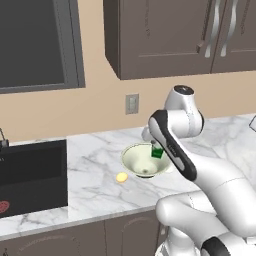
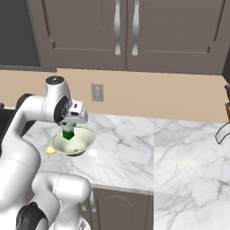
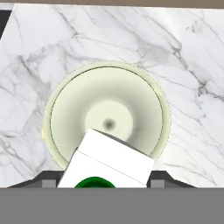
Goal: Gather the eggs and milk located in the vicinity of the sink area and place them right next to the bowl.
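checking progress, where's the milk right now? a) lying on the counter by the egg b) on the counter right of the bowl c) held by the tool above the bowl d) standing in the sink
c: the tool grips the milk over the bowl.

Tabletop (image 1: pixel 95 165): white marble look with grey veining, polished, faint sheen. Bowl (image 3: pixel 65 109): pale cream-green, glossy and smooth like glazed ceramic, soft highlights around its inner wall. Milk (image 3: pixel 109 159), above the bowl: matt white flat-sided carton, paper-like, with a shinier green plastic-looking cap. Egg (image 1: pixel 121 177), left of the bowl: smooth, yellow-orange, slight shine. Sink (image 1: pixel 35 175), far left of the bowl: black, matt basin. Cabinets (image 2: pixel 134 31) above the bowl: dark brown, satin, wood-like panels with brushed-metal handles. Wall (image 1: pixel 100 75): flat matt beige.
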Robot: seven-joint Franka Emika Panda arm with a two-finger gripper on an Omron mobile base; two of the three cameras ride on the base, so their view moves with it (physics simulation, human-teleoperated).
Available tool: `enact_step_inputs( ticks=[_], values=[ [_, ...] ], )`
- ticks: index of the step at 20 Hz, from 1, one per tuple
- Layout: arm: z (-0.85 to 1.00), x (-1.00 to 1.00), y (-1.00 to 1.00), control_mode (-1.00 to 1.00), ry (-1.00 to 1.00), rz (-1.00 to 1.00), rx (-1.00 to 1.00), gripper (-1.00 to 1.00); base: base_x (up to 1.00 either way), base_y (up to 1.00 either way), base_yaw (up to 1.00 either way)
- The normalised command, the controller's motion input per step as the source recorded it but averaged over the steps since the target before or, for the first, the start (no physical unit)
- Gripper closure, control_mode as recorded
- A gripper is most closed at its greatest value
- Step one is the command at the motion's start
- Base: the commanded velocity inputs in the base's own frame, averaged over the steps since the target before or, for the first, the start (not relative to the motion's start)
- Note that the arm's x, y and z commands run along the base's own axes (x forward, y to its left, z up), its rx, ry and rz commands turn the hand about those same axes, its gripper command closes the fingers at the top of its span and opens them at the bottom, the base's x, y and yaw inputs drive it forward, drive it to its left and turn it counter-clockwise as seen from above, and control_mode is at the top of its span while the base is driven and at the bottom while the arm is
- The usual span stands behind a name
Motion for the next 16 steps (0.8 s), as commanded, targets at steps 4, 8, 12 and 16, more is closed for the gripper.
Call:
enact_step_inputs(
  ticks=[4,8,12,16],
  values=[
    [-0.16,0.00,-0.63,-1.00,0.00,0.00,-0.02,1.00,0.00,0.00,0.00],
    [-0.13,-0.02,-0.52,-1.00,0.00,0.00,0.00,1.00,0.00,0.00,0.00],
    [-0.07,-0.17,-0.39,-1.00,0.00,0.00,0.00,1.00,0.00,0.00,0.00],
    [-0.18,0.31,-0.46,-1.00,0.00,0.00,0.00,1.00,0.00,0.00,0.00]
  ],
)
